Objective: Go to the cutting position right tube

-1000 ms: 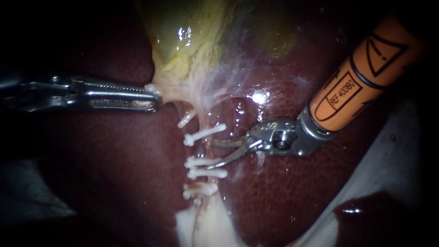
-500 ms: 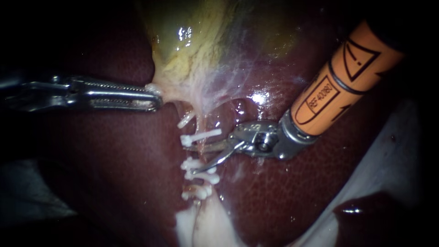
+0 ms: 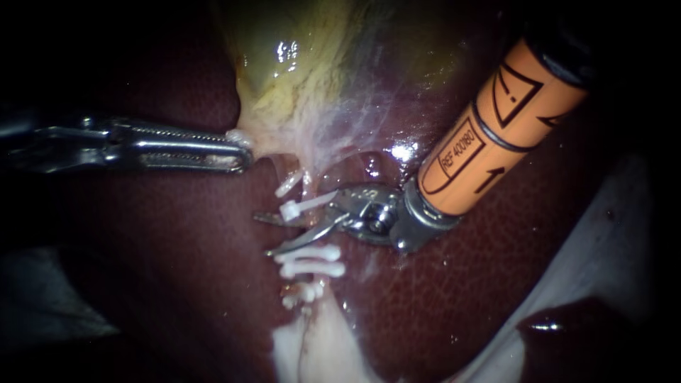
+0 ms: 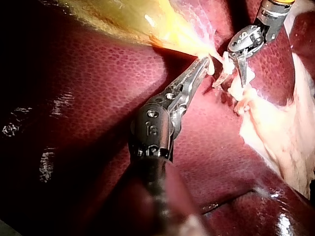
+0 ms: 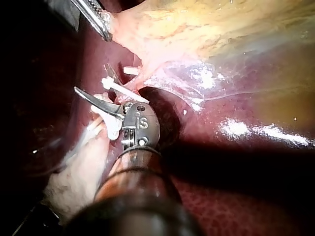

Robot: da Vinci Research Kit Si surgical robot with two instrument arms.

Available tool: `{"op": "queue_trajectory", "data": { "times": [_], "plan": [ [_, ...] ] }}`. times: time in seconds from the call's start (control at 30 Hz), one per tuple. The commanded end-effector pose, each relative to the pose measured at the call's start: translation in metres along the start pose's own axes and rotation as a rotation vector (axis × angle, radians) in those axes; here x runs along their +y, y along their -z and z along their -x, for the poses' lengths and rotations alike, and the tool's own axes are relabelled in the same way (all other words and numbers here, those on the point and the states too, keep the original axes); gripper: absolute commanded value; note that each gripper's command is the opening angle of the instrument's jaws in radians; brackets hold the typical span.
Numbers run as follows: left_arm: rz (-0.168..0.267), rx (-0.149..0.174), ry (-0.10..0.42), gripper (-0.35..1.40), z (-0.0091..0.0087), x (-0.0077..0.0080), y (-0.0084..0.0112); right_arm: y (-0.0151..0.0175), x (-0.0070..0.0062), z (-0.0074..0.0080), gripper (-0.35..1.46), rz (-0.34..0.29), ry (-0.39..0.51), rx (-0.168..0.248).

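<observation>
Clipped tube [image 3: 309,188] ran between white clips [image 3: 312,253] | right instrument [image 3: 264,235] held jaws apart astride it | left instrument [image 3: 241,152] stood clamped on gallbladder [image 3: 298,85] edge, left of tube

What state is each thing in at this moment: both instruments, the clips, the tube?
left instrument, shut on the gallbladder
right instrument, open, blades astride the tube
clips, closed across the tube
tube, clipped, no cut visible
</observation>
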Motion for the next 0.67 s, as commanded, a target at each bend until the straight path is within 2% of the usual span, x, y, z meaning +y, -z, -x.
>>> {"op": "queue_trajectory", "data": {
  "times": [0.03,0.37,0.67],
  "plan": [
    [-0.001,0.000,0.000,-0.35,0.0000,0.0000,0.0000,-0.0001,-0.0002,0.0000,1.27,-0.002,-0.002,-0.001],
    [0.000,0.000,0.000,-0.35,0.0001,0.0000,0.0001,-0.0011,-0.0026,-0.0002,1.28,-0.009,-0.031,-0.004],
    [0.000,0.000,0.000,-0.35,0.0001,-0.0001,0.0001,-0.0011,-0.0026,-0.0002,1.28,-0.009,-0.037,-0.004]
  ]
}}
